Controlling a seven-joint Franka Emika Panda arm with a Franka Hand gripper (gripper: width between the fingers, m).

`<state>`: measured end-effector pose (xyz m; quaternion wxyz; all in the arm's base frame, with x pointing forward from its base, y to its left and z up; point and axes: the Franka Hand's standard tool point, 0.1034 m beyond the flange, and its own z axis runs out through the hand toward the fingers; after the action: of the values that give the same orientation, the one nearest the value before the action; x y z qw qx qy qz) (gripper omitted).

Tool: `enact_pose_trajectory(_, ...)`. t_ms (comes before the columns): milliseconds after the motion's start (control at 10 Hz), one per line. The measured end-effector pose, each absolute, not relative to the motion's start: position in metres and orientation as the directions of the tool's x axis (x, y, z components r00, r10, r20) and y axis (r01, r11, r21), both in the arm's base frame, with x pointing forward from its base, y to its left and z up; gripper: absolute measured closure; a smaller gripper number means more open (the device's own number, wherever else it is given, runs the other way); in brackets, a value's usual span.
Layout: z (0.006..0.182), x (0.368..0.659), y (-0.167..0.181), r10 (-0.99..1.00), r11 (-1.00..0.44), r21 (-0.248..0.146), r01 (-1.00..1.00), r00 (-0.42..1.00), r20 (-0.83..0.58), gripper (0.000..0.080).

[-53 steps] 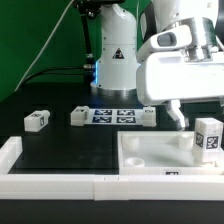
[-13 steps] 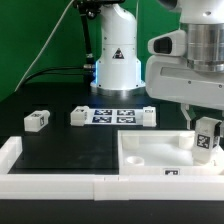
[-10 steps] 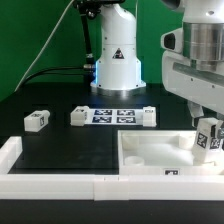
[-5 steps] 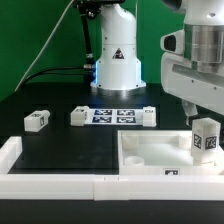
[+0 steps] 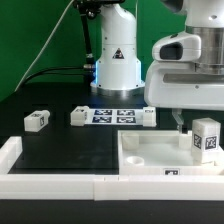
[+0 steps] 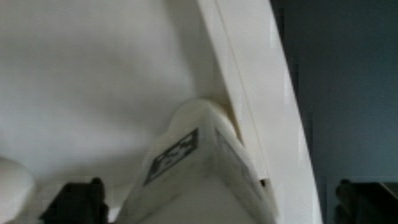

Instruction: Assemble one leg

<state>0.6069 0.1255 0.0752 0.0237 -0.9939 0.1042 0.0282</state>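
A leg (image 5: 207, 138), a small white post with a black-and-white tag, stands upright at the near right corner of the white square plate (image 5: 150, 152). My gripper (image 5: 193, 122) hangs just above it and is open. In the wrist view the leg (image 6: 199, 165) lies between my fingertips (image 6: 80, 202), which stand wide apart, with a gap on at least one side; my gripper (image 6: 222, 205) is over the plate (image 6: 98, 80). Its other fingertip is hidden in the exterior view.
Another leg (image 5: 38, 121) lies on the black table at the exterior view's left. Two more small white blocks (image 5: 78, 116) (image 5: 148, 117) sit at the ends of the marker board (image 5: 112, 116). A white rail (image 5: 60, 186) runs along the front. The robot base (image 5: 115, 60) stands behind.
The gripper body has turned. The leg went from tilted to upright and stays at the same corner of the plate.
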Motion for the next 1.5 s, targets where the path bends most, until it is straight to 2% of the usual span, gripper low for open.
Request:
enact_pose_trajectory(100,0.0751,0.6067,0.1263,-0.137,-0.989,-0.045,-0.14,0.989,-0.058,0.015)
enact_pose_trajectory(300,0.075,0.6069,0.1241,0.136,-0.989,-0.057,0.133,0.99,-0.045,0.015)
enact_pose_trajectory(400,0.0749,0.6069,0.1242,0.188,-0.981,-0.061,0.185,0.981,-0.042,0.015)
enact_pose_trajectory(600,0.0748,0.6068,0.1243,0.168,-0.984,-0.061,0.165,0.985,-0.044,0.0177)
enact_pose_trajectory(700,0.0748,0.6068,0.1243,0.168,-0.984,-0.061,0.165,0.985,-0.044,0.0348)
enact_pose_trajectory(800,0.0749,0.607,0.1238,0.168,-0.984,-0.06,0.165,0.985,-0.043,0.0348)
enact_pose_trajectory(900,0.0746,0.6072,0.122,0.146,-0.988,-0.058,0.143,0.988,-0.045,0.0505)
enact_pose_trajectory(1100,0.0744,0.6073,0.1214,0.102,-0.993,-0.057,0.099,0.994,-0.047,0.0505)
enact_pose_trajectory(1300,0.0745,0.6071,0.1216,-0.195,-0.979,-0.042,-0.198,0.979,-0.062,0.0505)
enact_pose_trajectory(1500,0.0741,0.6069,0.1217,-0.396,-0.916,-0.033,-0.399,0.915,-0.073,0.0506)
